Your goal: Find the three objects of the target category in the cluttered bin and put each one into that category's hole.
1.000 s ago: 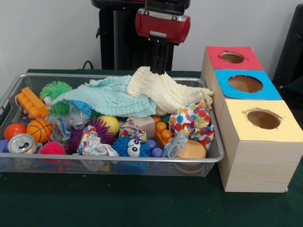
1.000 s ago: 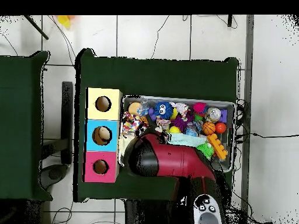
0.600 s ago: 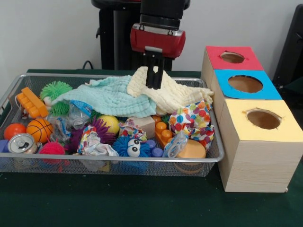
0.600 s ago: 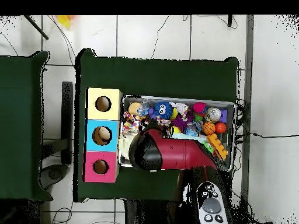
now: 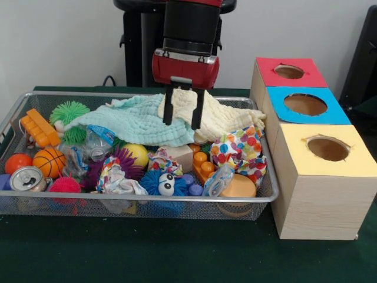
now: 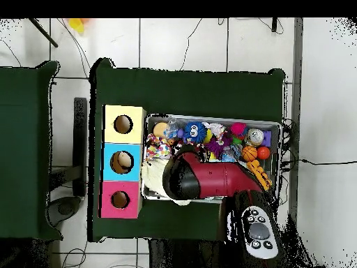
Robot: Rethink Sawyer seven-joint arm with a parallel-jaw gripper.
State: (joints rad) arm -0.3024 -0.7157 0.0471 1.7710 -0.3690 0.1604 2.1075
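My gripper (image 5: 183, 115) is open, its two fingers astride the top fold of a cream cloth (image 5: 218, 118) at the back of the wire bin (image 5: 147, 201). A teal cloth (image 5: 126, 121) lies beside it to the left, partly under it. A crumpled polka-dot paper (image 5: 238, 150) sits at the bin's right, and a smaller patterned one (image 5: 115, 178) lies near the front. Three boxes stand right of the bin, with holes in a red top (image 5: 289, 71), a blue top (image 5: 305, 104) and a yellow top (image 5: 327, 148). In the overhead view the arm (image 6: 209, 180) hides the gripper and part of the cream cloth.
The bin also holds spiky balls (image 5: 68, 111), a basketball (image 5: 49, 161), a tin can (image 5: 26, 178), orange bricks (image 5: 39, 127), a blue furry toy with eyes (image 5: 165, 183) and crumpled plastic bottles (image 5: 97, 141). The overhead view shows something tan inside the blue box's hole (image 6: 123, 162).
The gripper has moved left and down toward the cream cloth, and its fingers have gone from shut to open. The cloths have not shifted.
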